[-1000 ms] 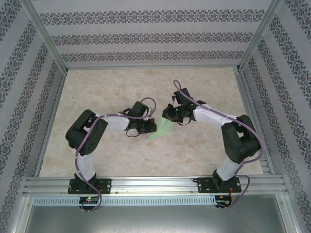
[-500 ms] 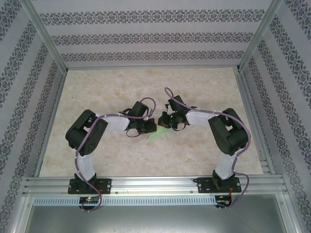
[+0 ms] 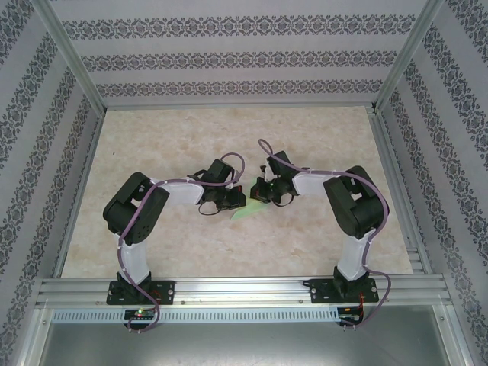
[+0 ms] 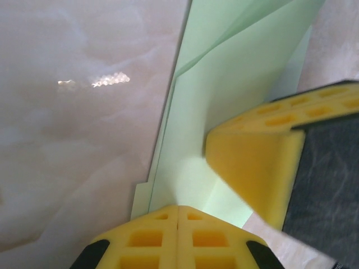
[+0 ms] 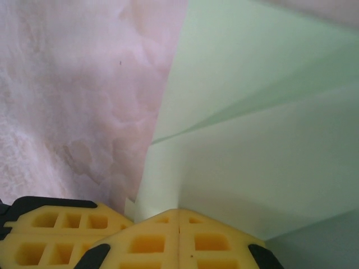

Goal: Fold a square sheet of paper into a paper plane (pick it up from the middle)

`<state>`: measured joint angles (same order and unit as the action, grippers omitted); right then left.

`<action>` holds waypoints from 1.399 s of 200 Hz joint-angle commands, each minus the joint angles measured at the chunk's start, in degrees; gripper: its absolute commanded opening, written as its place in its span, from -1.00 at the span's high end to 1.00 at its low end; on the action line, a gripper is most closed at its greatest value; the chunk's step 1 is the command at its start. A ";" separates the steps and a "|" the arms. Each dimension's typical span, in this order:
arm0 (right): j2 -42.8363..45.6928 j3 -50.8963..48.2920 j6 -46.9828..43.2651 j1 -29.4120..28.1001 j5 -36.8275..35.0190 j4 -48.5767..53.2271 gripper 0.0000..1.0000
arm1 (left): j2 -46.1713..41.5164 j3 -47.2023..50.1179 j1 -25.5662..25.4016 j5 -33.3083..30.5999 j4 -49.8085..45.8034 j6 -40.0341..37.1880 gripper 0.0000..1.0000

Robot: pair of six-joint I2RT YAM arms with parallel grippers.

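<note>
**Item:** sheet of paper [image 3: 245,212], pale green, plain and unmarked

**Location:** middle of the marbled tabletop [image 3: 168,137], in the narrow gap between the two grippers, with its free tip pointing toward the near edge

**Condition:** not a flat square. The overhead view shows a narrowed, tapering outline. Both wrist views show overlapping layers and long diagonal creases, one flap lying over another. From above, whether the piece rests fully on the table or is raised a little is hard to tell

**Left gripper** [image 3: 231,200]: yellow fingertips pressed together, with the paper's layers running in between them, so it is pinched on one end of the folded piece

**Right gripper** [image 3: 258,194]: fingertips likewise together and pressing on the paper from above. In the left wrist view one of its yellow fingers [image 4: 252,168] sits just beside the left arm's own, over the paper

**Progress (judgement):**
- Done: the first folds, which give a layered, tapered form held by the left gripper
- Not yet done: the finished narrow dart with a clear centre crease
- Likely left: closing the body along the middle, turning down the wings, pressing the creases sharp, and letting go

**Risk:** thin paper pinched by one gripper and pressed by the other could buckle or tear if the arms pull apart
</note>
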<state>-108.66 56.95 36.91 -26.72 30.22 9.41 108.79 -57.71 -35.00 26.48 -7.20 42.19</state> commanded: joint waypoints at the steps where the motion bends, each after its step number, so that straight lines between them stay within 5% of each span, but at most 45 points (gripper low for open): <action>1: -2.20 2.04 -4.09 4.51 -4.33 0.39 0.95 | 2.27 2.44 0.36 -7.03 -12.40 0.08 1.00; 79: 7.84 -3.32 2.08 1.50 -0.51 -5.62 0.84 | 2.24 2.14 0.34 -6.46 -11.96 -0.28 1.00; 165: -0.50 -1.42 2.91 -2.53 -2.44 -4.82 0.92 | 2.62 1.73 0.22 -6.31 -12.04 -0.55 1.00; 280: -3.09 3.85 -2.70 12.07 -5.47 -0.66 0.93 | 2.60 2.43 0.28 -5.58 -12.22 -1.06 1.00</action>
<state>-111.20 58.81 36.62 -17.23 32.77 7.09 108.79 -58.19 -35.00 26.26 -8.58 42.13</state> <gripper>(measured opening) 0.048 0.055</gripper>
